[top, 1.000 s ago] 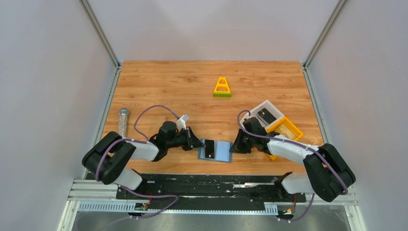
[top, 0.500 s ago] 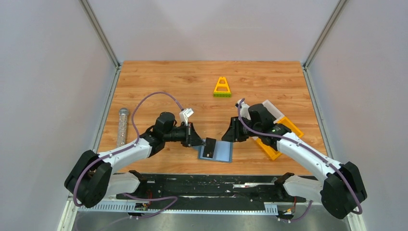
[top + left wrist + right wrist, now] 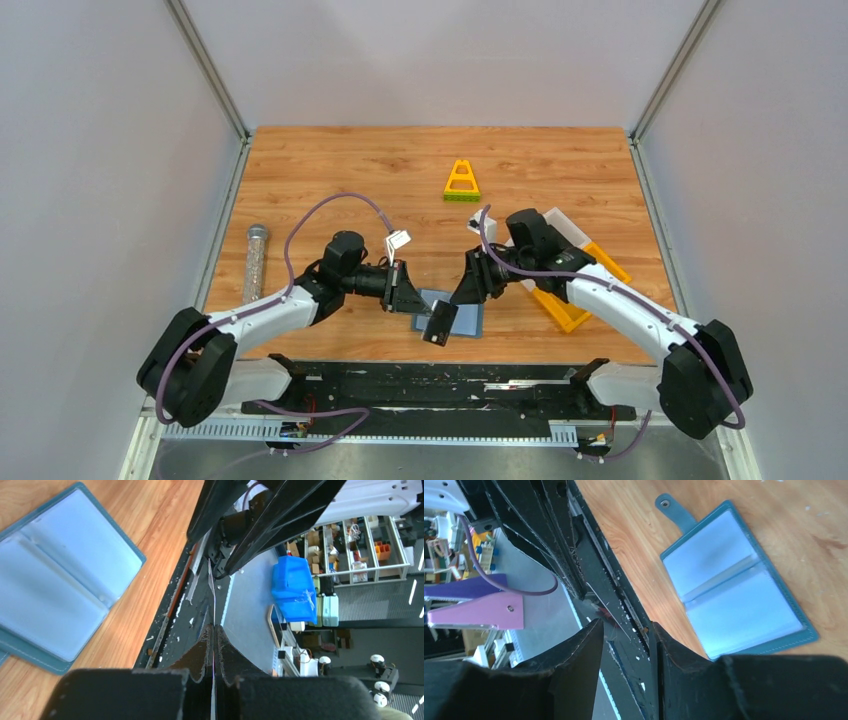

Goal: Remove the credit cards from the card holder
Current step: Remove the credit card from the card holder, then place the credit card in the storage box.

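The slate-blue card holder [image 3: 466, 316] lies open on the wood near the front edge, its clear pocket panels facing up [image 3: 55, 580] [image 3: 734, 590]. My left gripper [image 3: 408, 297] is shut on a dark credit card [image 3: 440, 323], held off the holder and tilted over its left panel. In the left wrist view the credit card [image 3: 214, 600] shows edge-on, pinched between the fingertips of the left gripper [image 3: 214, 630]. My right gripper [image 3: 462, 292] stands open just right of the card. In the right wrist view the credit card [image 3: 601, 592] points at the gap of the right gripper [image 3: 624, 627], which has no grip on it.
A yellow triangular toy [image 3: 461, 182] stands at the back middle. A white bin [image 3: 556, 218] and a yellow bin [image 3: 558, 308] sit under my right arm. A clear tube [image 3: 256, 260] lies at the left edge. The black base rail [image 3: 440, 375] runs just beyond the table's front edge.
My left gripper has pulled the dark card off the holder and lifted it toward the front. My right gripper left the holder's right edge, opened and moved in beside the card.
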